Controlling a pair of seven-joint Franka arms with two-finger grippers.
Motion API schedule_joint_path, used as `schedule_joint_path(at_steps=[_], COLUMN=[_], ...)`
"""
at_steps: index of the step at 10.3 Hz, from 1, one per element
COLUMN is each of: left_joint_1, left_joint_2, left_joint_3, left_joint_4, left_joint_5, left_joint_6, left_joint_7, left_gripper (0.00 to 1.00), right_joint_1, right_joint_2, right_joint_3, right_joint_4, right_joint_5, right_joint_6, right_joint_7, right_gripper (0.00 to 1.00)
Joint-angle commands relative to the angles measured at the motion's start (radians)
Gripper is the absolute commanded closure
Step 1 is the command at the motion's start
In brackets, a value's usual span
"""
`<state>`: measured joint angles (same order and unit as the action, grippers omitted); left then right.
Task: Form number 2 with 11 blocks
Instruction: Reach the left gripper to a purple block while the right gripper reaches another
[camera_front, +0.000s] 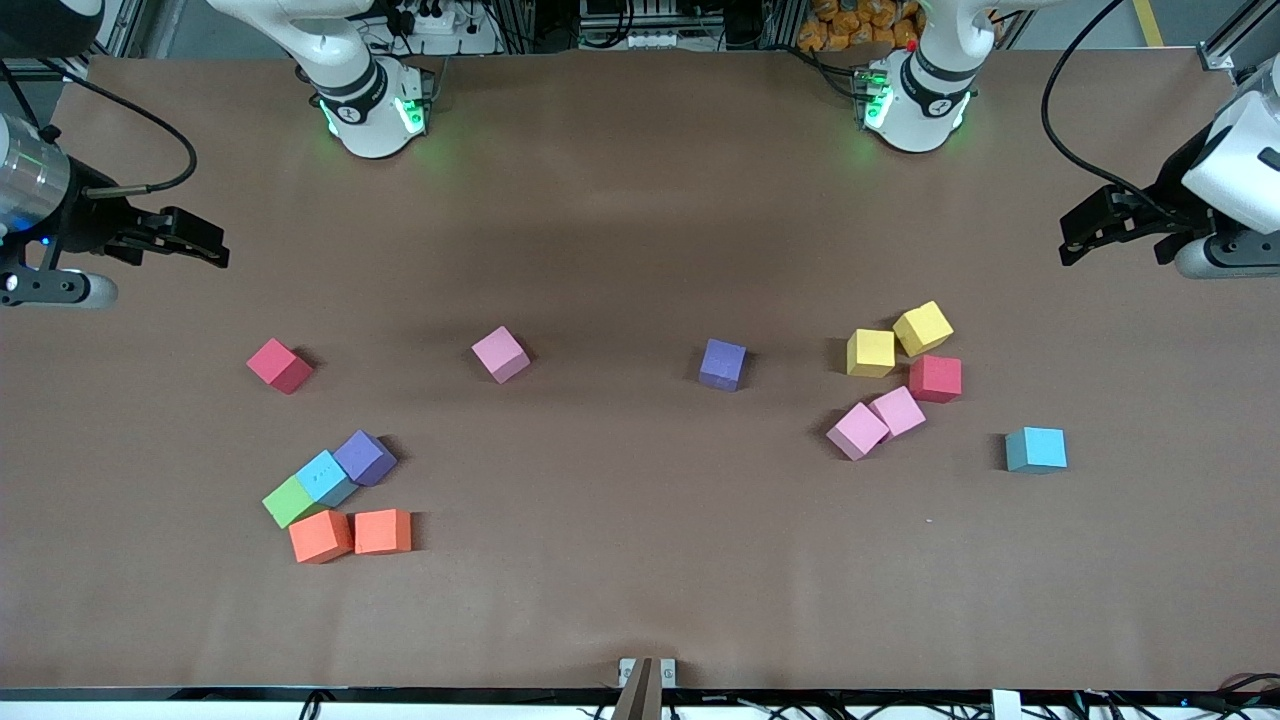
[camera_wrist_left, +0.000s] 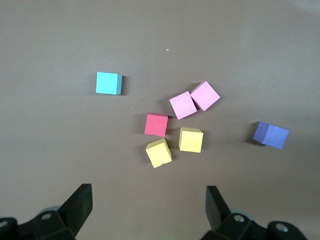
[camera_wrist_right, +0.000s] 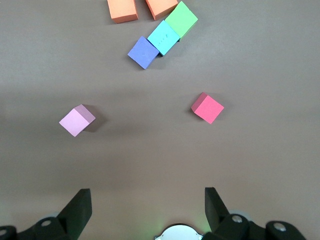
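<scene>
Several blocks lie loose on the brown table, and no number 2 is formed. Toward the left arm's end sit two yellow blocks (camera_front: 871, 352) (camera_front: 923, 328), a red one (camera_front: 935, 378), two pink ones (camera_front: 897, 411) (camera_front: 857, 431) and a light blue one (camera_front: 1036, 449). A purple block (camera_front: 723, 364) and a pink block (camera_front: 500, 353) lie mid-table. Toward the right arm's end are a red block (camera_front: 279, 365), then a purple (camera_front: 364, 458), light blue (camera_front: 326, 477), green (camera_front: 289, 501) and two orange blocks (camera_front: 320, 536) (camera_front: 383, 531). My left gripper (camera_front: 1075, 235) (camera_wrist_left: 149, 200) and right gripper (camera_front: 205, 240) (camera_wrist_right: 148, 200) hover open and hold nothing, each over its own end.
Both arm bases (camera_front: 370, 110) (camera_front: 915, 100) stand at the table's edge farthest from the front camera. A small bracket (camera_front: 647, 672) sits at the edge nearest that camera. Bare brown table (camera_front: 620, 520) stretches between the two block clusters.
</scene>
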<state>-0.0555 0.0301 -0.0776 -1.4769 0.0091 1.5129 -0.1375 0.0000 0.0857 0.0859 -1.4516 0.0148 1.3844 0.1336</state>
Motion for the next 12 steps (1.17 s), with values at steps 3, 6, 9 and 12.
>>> schedule_joint_path(at_steps=[3,6,9,12], left_joint_1=[-0.001,-0.1,-0.176,-0.213], left_joint_2=[0.002,0.065,0.123,0.132], left_joint_3=[-0.001,0.016,0.022,-0.023], left_joint_4=[0.003,-0.014,-0.133,-0.325], left_joint_5=[-0.008,-0.003,0.026,0.022], left_joint_6=[-0.014,0.024,0.177,0.396], left_joint_7=[0.033,0.018,0.033,0.076], left_gripper=[0.0,0.0,0.0,0.0], right_joint_1=[0.005,0.002,0.008,0.017], right_joint_2=[0.011,0.019,0.098,0.215], right_joint_3=[0.008,0.008,0.009,0.009], right_joint_4=[0.023,0.02,0.014,0.013], right_joint_5=[-0.009,-0.004,-0.003,-0.003], right_joint_6=[-0.013,-0.007,0.028,0.108], right_joint_7=[0.012,0.008,0.007,0.006], right_gripper=[0.0,0.0,0.0,0.0])
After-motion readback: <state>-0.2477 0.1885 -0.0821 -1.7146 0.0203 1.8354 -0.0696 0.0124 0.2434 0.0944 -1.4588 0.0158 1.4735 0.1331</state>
